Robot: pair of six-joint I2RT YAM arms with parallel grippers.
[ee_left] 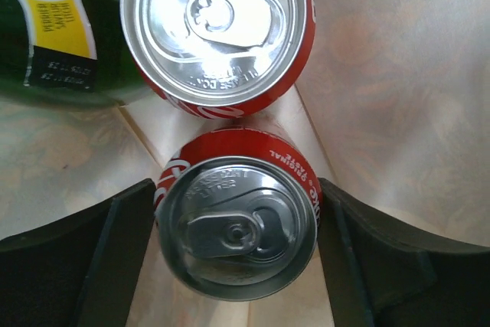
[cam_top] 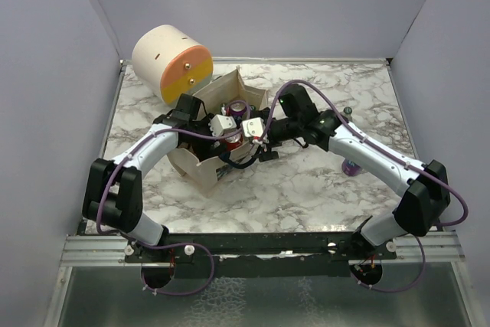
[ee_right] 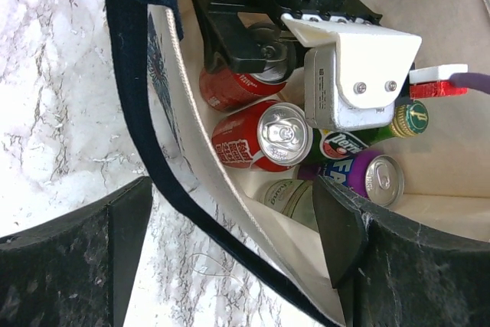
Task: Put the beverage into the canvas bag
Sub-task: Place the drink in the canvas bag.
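Our right gripper (ee_right: 230,189) stands wide astride the beige canvas bag (cam_top: 197,172), left of the marble table (cam_top: 321,189) middle. Inside, the left gripper (ee_left: 237,189) flanks the upright red cola can (ee_left: 241,227); whether it is clamped we cannot tell. We judge it rigid, slick and weighty, best taken across its sides

A cream drum (cam_top: 164,55) with an orange face lies on its side at the far left corner of the white marbled desk (cam_top: 306,189), plain grey walls (cam_top: 268,5) around.
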